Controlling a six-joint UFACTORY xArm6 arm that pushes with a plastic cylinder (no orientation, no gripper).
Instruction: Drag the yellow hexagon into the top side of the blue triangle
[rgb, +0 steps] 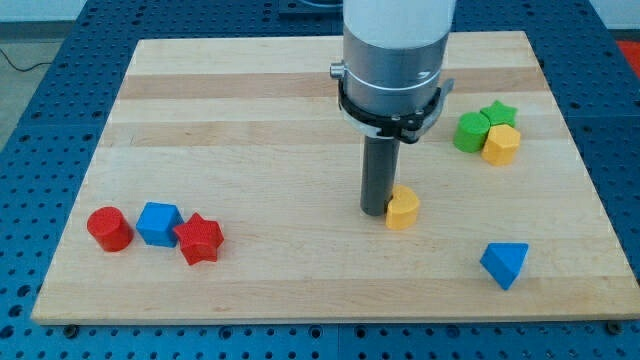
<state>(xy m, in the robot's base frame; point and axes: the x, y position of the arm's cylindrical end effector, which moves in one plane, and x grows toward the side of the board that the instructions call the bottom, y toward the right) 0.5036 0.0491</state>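
My tip (376, 210) rests on the board near the middle, touching the left side of a small yellow heart-like block (402, 208). The blue triangle (505, 263) lies at the lower right, to the right of and below that block, apart from it. A yellow hexagon (501, 145) sits at the upper right, well above the blue triangle, touching two green blocks. The rod and the arm's wide grey body rise from the tip toward the view's top.
A green cylinder (471, 131) and a green star (497, 112) touch the yellow hexagon. At the lower left a red cylinder (108, 228), a blue cube (158, 222) and a red star (200, 239) stand in a row. The wooden board (300, 290) lies on a blue perforated table.
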